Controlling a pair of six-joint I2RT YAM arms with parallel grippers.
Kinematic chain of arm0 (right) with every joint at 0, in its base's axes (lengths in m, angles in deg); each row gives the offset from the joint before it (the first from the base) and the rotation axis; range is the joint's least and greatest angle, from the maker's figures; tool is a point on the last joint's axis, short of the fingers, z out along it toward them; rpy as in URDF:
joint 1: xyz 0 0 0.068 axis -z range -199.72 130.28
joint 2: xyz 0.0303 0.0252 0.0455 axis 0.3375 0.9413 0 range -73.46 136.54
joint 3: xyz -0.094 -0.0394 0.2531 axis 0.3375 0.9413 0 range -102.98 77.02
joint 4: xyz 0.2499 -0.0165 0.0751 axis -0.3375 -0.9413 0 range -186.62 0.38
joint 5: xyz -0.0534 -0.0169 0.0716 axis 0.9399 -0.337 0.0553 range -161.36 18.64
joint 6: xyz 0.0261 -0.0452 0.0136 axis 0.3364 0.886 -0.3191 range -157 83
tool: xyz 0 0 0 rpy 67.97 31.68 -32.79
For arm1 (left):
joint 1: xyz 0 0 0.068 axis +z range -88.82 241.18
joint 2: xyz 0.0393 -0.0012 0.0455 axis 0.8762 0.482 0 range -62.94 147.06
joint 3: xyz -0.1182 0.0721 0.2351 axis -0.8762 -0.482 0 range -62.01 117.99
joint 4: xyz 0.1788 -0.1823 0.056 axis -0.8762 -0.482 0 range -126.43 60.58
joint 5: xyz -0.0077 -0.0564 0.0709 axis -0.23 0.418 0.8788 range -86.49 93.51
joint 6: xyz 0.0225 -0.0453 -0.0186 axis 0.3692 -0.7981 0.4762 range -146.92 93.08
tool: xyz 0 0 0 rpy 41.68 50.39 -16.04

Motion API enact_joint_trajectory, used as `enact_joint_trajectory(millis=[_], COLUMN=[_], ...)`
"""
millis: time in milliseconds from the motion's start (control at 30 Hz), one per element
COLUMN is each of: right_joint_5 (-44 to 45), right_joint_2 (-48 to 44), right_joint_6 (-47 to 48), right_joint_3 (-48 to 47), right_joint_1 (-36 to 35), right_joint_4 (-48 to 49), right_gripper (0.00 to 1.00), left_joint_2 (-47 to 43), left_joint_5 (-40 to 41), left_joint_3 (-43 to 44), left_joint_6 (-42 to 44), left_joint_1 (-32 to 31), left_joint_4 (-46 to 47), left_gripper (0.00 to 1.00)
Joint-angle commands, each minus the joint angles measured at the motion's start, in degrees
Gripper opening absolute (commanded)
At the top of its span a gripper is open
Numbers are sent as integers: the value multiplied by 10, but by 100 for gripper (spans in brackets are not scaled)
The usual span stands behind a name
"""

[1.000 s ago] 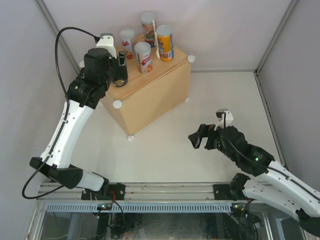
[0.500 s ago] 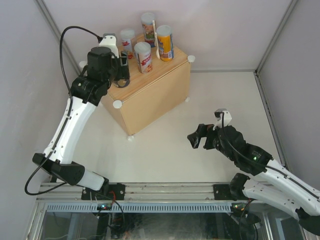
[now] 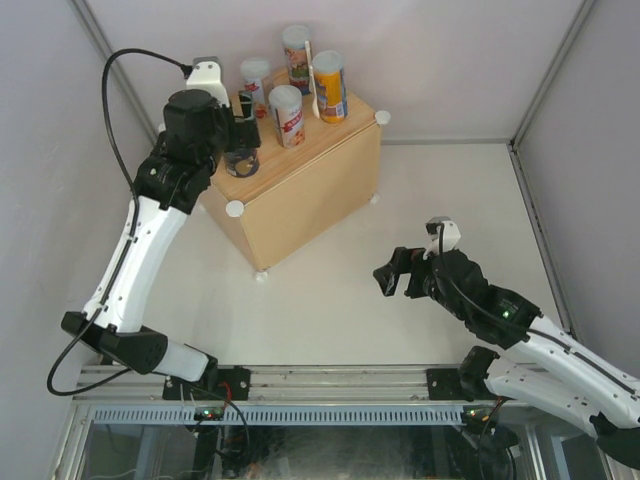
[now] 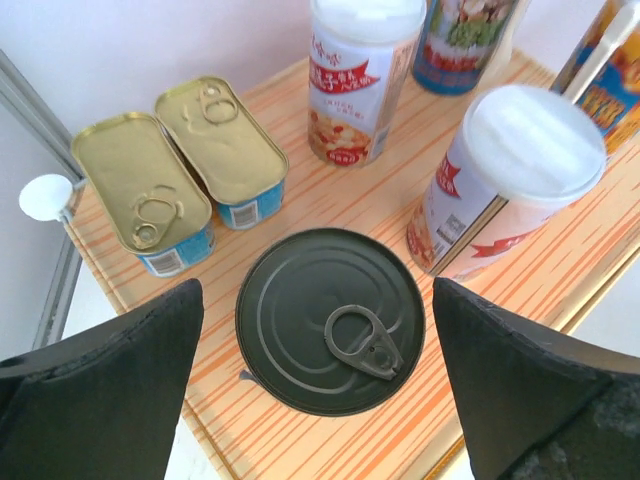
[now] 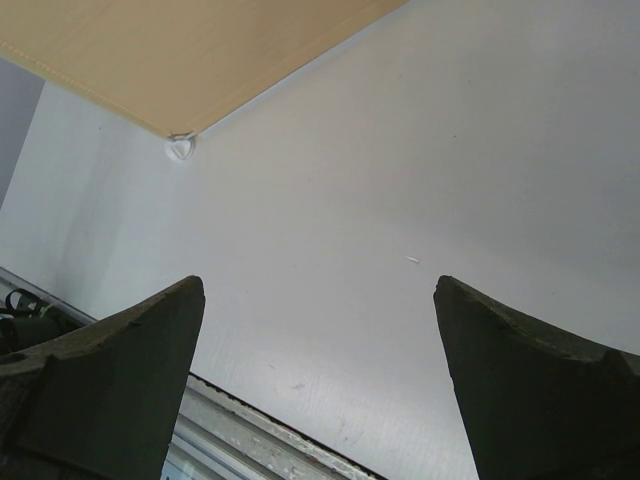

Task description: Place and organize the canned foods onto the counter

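The left gripper (image 4: 318, 292) hung over the counter (image 4: 330, 205) with its jaws wide apart, and it had hold of nothing. The dark can (image 4: 330, 335) stood upright on the wood straight below, between the two fingers (image 4: 110, 385). A strip of wood showed between the can and the left finger, while the right finger was very near the can's rim. The pull ring of the can lay flat on its lid.

Beyond the can, to the left, two flat gold-topped tins (image 4: 140, 190) lay side by side, touching, near a white knob (image 4: 45, 197). Four tall cans stood further back: a red-white one (image 4: 360, 80), a white-lidded one (image 4: 510, 180) just beside the dark can, a blue one (image 4: 470, 40) and an orange one (image 4: 610, 70).

The red-white label carried red characters above a picture of food. They were too small for me to read, and so was the print on the tins' blue sides.

The right gripper (image 3: 385, 280) was also fully open and empty, some way above the table (image 3: 450, 190), well apart from the counter.
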Motion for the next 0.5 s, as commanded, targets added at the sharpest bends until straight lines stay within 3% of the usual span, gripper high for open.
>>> enact_joint_trajectory(millis=[0,300,467], right_joint_5=[7,23,127], right_joint_2=[5,3,19], right_joint_6=[1,18,47], right_joint_3=[-22,-25,-19], right_joint_1=[-4,-4,-4], right_joint_4=[27,27,49], right_gripper=[97,97,100], left_joint_2=[-38,-106,-201], left_joint_5=[10,12,27], left_joint_3=[7,-37,-138], left_joint_6=[-5,-43,-74], left_joint_1=[4,3,-11], left_joint_4=[64,105,145], left_gripper=[100,100,99])
